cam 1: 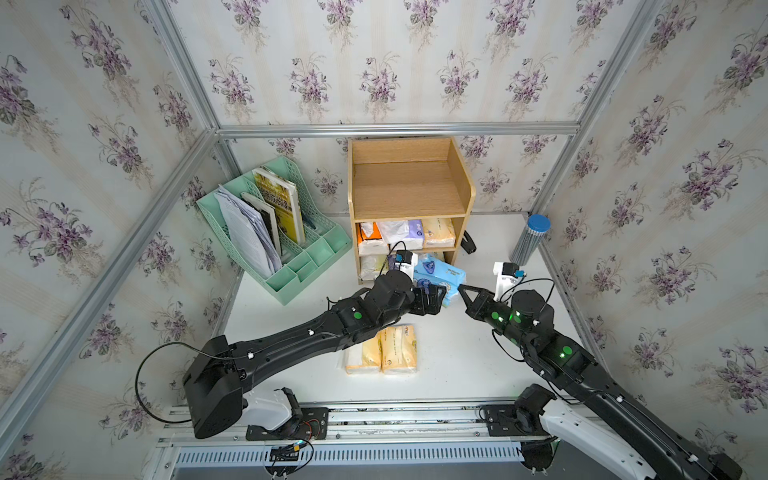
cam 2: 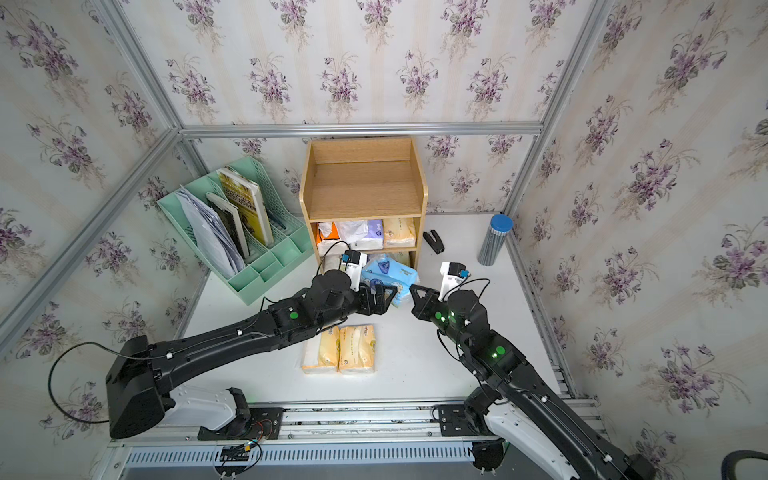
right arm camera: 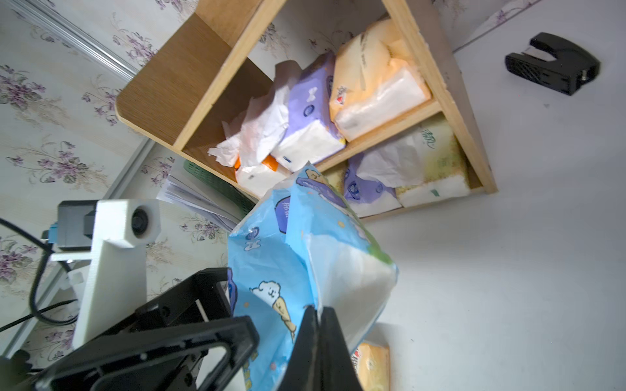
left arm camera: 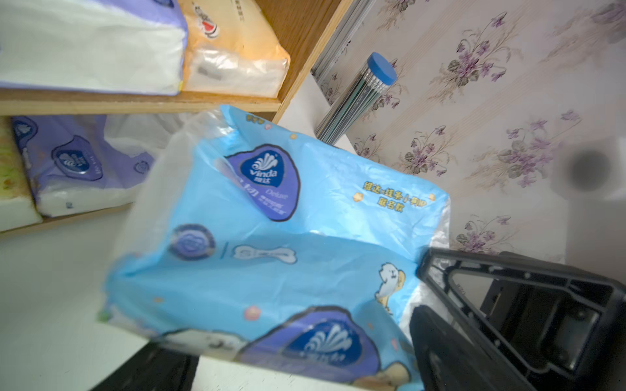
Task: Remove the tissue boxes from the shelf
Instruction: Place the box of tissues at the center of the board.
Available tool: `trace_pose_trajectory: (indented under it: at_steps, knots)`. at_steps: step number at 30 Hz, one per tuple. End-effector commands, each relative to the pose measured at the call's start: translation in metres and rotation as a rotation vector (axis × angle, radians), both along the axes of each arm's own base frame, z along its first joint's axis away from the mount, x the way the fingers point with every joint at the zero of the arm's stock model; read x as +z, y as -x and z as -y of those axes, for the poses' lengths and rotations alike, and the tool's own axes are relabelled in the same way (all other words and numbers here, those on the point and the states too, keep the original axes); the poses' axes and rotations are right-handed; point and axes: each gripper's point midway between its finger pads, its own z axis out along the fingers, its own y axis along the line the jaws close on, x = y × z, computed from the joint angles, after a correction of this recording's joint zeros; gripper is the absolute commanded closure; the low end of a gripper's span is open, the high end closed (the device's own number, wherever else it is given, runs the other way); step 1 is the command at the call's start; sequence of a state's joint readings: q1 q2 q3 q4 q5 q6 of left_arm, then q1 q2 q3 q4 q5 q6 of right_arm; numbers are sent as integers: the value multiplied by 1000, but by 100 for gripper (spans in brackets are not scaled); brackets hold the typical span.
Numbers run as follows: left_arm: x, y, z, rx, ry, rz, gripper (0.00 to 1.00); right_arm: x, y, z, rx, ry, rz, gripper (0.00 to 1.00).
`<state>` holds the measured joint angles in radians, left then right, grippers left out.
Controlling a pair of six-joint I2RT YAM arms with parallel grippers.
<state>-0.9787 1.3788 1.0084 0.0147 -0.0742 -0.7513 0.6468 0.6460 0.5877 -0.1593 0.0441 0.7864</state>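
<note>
Two arms [cam 1: 291, 343]: extended, angled inward.
Left fingers [left arm camera: 515, 304]: wide, flanking blue tissue pack [left arm camera: 288, 237].
Right fingers [right arm camera: 330, 355]: pinched its wrapper.

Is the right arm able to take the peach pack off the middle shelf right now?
Probably not yet: the right gripper is shut on the blue pack, which hangs between it and the shelf. The peach pack itself sits exposed at the front.

Both top views look down from high over the near side toward the back wall [cam 1: 395, 62], covering the whole table [cam 1: 457, 374] and the shelf [cam 1: 409, 187]. The left wrist camera sits very near the light blue pack [left arm camera: 271, 237], facing the shelf's lower tiers. The right wrist camera, seemingly slightly farther back, shares that pack and shelf.
</note>
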Motion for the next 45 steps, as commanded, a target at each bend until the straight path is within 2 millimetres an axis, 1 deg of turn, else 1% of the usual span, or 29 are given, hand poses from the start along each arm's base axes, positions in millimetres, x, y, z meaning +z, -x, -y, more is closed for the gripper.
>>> trace_pose_trajectory:
  at_steps: [1,3,5,7,9,11,13,14,15,16,17,18,19,21,22,23,25,28,31,33,35,37,40,42,45]
  knots:
    - [-8,-5,-14,76,-19,16,1,-28,7,15,-48,30,-50,100]
    - [-20,-2,-20,88,-39,-1,1,-50,13,20,-56,50,-79,100]
    - [-30,1,-27,102,-61,-11,1,-77,19,25,-59,65,-117,100]
    - [-36,3,-37,125,-75,-12,1,-101,25,27,-60,66,-154,100]
    - [-35,4,-49,156,-89,0,1,-123,29,29,-64,66,-185,100]
    - [-28,4,-63,191,-108,27,1,-144,33,33,-74,68,-219,100]
    - [-21,5,-78,221,-133,53,1,-157,38,32,-62,59,-245,100]
    - [-16,6,-86,237,-149,67,1,-162,41,32,-59,54,-257,97]
    - [-12,8,-94,252,-158,79,1,-165,43,33,-58,54,-272,90]
    - [-7,9,-103,273,-169,92,1,-168,45,34,-57,59,-286,79]
    - [-5,10,-113,296,-182,104,1,-167,48,36,-60,65,-295,64]
    - [-3,12,-122,315,-192,113,1,-166,49,39,-72,75,-301,55]
    - [0,13,-132,339,-200,124,1,-163,50,45,-96,87,-302,48]
    - [4,16,-150,385,-208,145,1,-153,49,59,-155,119,-292,39]
    - [5,17,-157,401,-213,155,1,-148,49,63,-177,122,-289,33]
    - [8,18,-163,415,-213,167,1,-142,47,60,-168,114,-273,31]
    - [9,19,-174,432,-226,180,1,-130,41,57,-162,124,-253,28]
    - [7,17,-191,469,-243,175,1,-116,25,49,-148,218,-240,27]
    - [3,13,-203,485,-239,157,1,-106,-3,34,-109,352,-251,27]
    - [-4,9,-207,477,-225,122,1,-112,-26,25,-80,436,-304,31]
    - [-11,7,-209,460,-219,84,1,-123,-43,17,-40,475,-351,34]
    - [-15,9,-210,444,-234,63,1,-137,-51,10,-8,508,-388,34]
    - [-21,13,-212,422,-278,51,1,-164,-49,5,26,528,-454,34]
    - [-29,15,-216,421,-303,36,1,-182,-37,2,55,496,-499,35]
    - [-40,16,-218,414,-305,14,1,-195,-18,1,63,424,-529,35]
